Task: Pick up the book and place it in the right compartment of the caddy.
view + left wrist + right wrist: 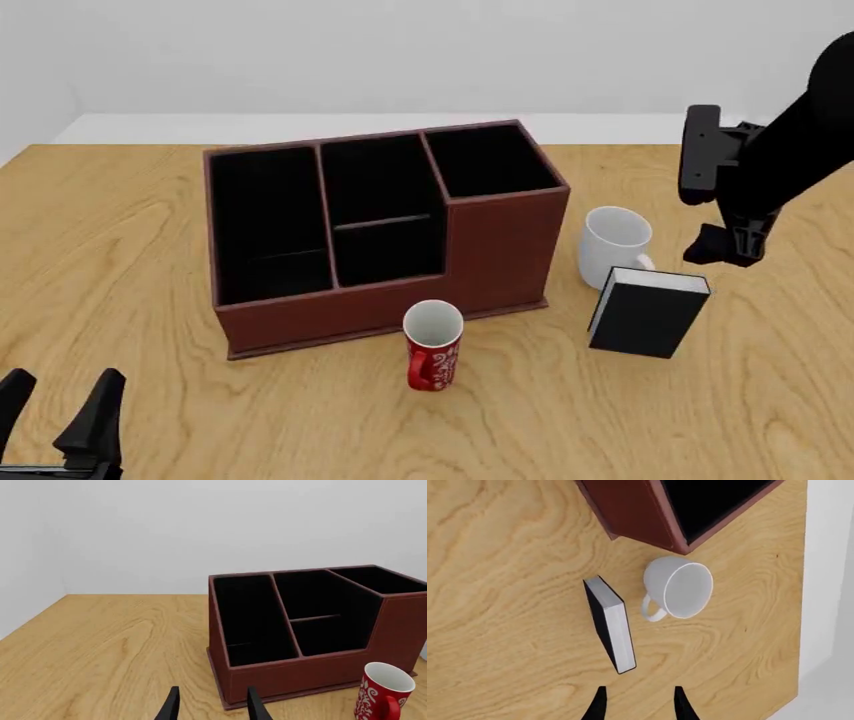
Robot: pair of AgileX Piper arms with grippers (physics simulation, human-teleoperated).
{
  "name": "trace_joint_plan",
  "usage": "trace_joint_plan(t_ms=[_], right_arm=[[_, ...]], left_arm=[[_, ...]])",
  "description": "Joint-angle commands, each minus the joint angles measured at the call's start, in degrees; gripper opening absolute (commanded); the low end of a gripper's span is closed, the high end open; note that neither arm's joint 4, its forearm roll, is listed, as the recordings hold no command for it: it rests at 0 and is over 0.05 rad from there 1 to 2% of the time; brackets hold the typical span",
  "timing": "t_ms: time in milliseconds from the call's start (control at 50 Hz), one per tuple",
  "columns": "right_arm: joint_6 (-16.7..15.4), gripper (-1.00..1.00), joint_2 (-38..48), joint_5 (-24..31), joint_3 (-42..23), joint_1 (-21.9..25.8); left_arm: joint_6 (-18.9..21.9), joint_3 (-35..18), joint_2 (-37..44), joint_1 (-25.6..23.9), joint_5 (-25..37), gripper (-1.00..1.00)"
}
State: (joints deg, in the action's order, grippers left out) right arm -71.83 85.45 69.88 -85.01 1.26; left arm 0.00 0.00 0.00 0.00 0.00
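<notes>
The black book (647,315) with white page edges stands upright on the table, right of the caddy (374,300) and just in front of a white mug. In the right wrist view the book (612,625) lies below and ahead of my right gripper (639,707), which is open and empty. In the front view the right gripper (725,247) hangs above the table, to the right of and behind the book. The right compartment (491,160) is the small square, tall-walled section, and it holds nothing. My left gripper (60,420) is open and empty at the near left; it also shows in the left wrist view (212,709).
A white mug (614,240) stands between the caddy and the book, close to both. A red patterned mug (433,345) stands in front of the caddy's middle. The caddy's long left section (267,225) and the middle section with a crossbar (384,215) hold nothing.
</notes>
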Motion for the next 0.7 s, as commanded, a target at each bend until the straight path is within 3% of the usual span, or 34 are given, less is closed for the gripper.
trace_joint_plan(t_ms=[20, 460, 700], right_arm=[[0.99, 1.00, 1.17, 0.02, 1.05, 0.98], [1.49, 1.00, 3.48, 0.02, 2.25, 0.31], [2.51, 1.00, 5.66, 0.02, -0.44, 1.24]], left_arm=[[0.00, 0.00, 0.00, 0.00, 0.00, 1.00], [0.00, 0.00, 0.00, 0.00, 0.00, 1.00], [0.00, 0.00, 0.00, 0.00, 0.00, 1.00]])
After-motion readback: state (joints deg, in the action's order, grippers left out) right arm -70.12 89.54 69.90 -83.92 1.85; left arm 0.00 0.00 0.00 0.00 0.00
